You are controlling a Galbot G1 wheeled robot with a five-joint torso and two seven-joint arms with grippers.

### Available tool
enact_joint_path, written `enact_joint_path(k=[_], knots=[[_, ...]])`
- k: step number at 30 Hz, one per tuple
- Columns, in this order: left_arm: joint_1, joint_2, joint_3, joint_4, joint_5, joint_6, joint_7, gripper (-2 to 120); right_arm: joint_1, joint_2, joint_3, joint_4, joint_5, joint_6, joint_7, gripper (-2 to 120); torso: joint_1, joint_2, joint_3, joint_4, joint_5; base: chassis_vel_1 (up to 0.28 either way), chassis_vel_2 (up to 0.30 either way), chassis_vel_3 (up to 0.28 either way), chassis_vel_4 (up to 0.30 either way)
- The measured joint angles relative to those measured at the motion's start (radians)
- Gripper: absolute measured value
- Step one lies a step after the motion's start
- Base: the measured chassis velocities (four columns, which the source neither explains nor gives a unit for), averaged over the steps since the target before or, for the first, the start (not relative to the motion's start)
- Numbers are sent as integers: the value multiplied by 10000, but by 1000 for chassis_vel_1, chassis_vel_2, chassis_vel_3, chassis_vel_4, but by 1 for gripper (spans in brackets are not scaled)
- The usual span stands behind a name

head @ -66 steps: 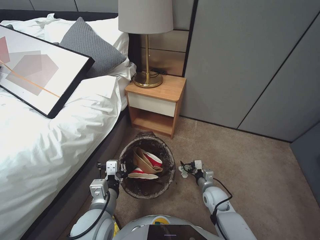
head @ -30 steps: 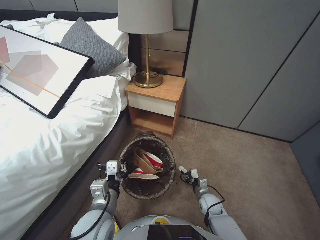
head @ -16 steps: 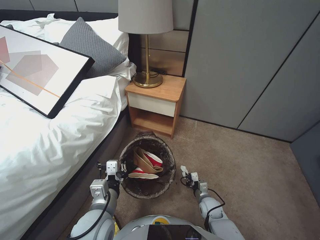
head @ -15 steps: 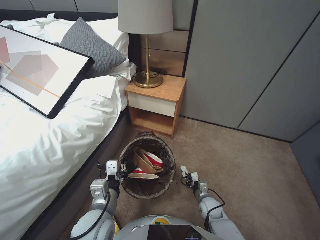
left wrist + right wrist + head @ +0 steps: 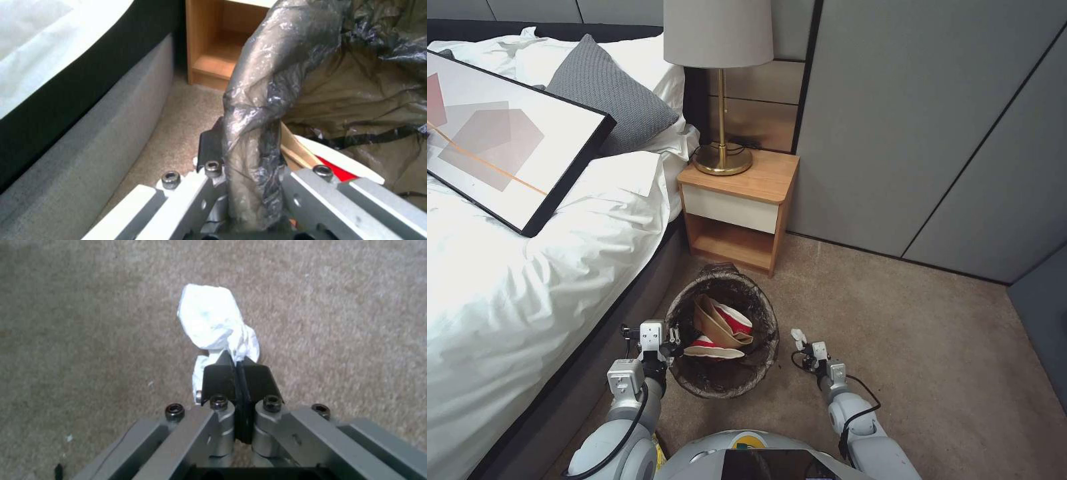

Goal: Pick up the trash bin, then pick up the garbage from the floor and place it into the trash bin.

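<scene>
1. Beige carpet (image 5: 934,347) is carrying everything in this bedroom corner, between the dark bed base (image 5: 594,347) on the robot's left and the wooden nightstand (image 5: 740,213) ahead by the grey wall panels.
2. Just in front of the nightstand's open shelf, the trash bin (image 5: 720,383) is standing upright with its mouth facing up; crushed red-and-white paper cups (image 5: 724,330) and a tan paper bag (image 5: 710,320) are already lying inside.
3. On the bin's bed-side rim, the left gripper (image 5: 672,341) is pinching a thin fold of the dark liner bag (image 5: 262,100), its jaws shut.
4. Just beside the bin's opposite rim, the right gripper (image 5: 802,341) is pinching a crumpled white tissue (image 5: 213,320); its jaws are closed almost to touching, with only a thin fold caught between the black pads (image 5: 258,376).
5. Beyond the fingertips, the tissue's long axis is running roughly in line with the fingers and pointing away from the wrist.
6. Whether the tissue is touching the carpet cannot be told.
7. By position, the bin's mouth is lying towards the robot's left of the tissue, near it, so the drop looks like a short sideways carry over the rim by the right arm, which is the nearer one.
</scene>
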Motion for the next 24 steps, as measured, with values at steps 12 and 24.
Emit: enact_joint_path(k=[12, 24], knots=[[-76, 41, -4, 127, -33, 7, 1, 0, -990, 21, 491, 3399, 557, 2476, -323, 0, 0, 0, 0, 3, 1, 0, 0, 0, 0], [-144, 90, 19, 260, -58, 43, 16, 0, -2423, -600, 129, 8651, 2898, 3927, -5522, 0, 0, 0, -1, -2, -2, 0, 0, 0, 0]])
